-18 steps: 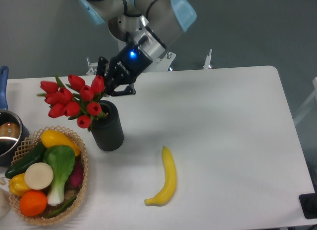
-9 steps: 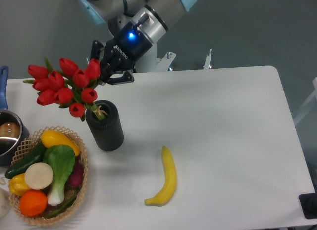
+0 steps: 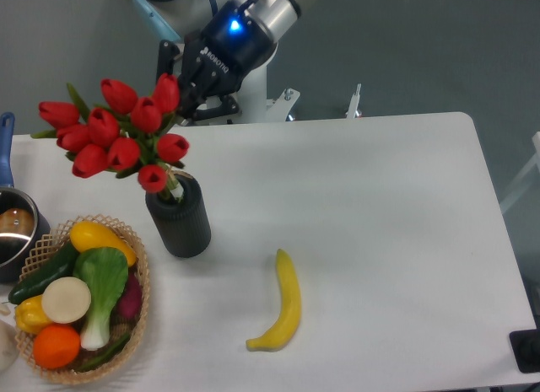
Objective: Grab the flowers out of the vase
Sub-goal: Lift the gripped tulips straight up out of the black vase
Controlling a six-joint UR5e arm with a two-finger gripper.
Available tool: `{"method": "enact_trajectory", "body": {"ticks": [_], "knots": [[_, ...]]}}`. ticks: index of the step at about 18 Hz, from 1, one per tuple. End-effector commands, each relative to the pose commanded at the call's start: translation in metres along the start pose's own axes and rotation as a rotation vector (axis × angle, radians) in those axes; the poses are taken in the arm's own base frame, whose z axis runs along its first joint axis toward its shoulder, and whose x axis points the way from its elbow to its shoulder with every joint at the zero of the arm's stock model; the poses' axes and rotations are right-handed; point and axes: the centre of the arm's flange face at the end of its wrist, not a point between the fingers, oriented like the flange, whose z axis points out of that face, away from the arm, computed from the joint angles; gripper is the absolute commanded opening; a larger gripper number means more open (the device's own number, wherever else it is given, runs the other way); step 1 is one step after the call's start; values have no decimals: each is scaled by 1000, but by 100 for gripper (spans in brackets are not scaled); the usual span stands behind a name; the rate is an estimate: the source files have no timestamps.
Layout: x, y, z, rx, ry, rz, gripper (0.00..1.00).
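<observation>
Camera view: gripper fingers clamp the flowers, stems just above the vase mouth.

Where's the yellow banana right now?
The yellow banana lies on the white table, near its front edge, right of the dark cylindrical vase and the wicker basket.

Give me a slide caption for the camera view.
Gripper lifting red tulips from the dark vase, stems at its mouth.
</observation>
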Motion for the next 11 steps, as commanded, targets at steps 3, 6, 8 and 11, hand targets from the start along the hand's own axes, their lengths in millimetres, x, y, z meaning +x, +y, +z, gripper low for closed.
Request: {"method": "enact_trajectory", "body": {"ticks": [3, 6, 8, 11], "knots": [[-13, -6, -21, 7, -53, 18, 0], [-28, -11, -46, 13, -116, 32, 0], [-42, -8, -59, -11, -162, 60, 0], [-76, 26, -62, -230, -267, 146, 0]]}}
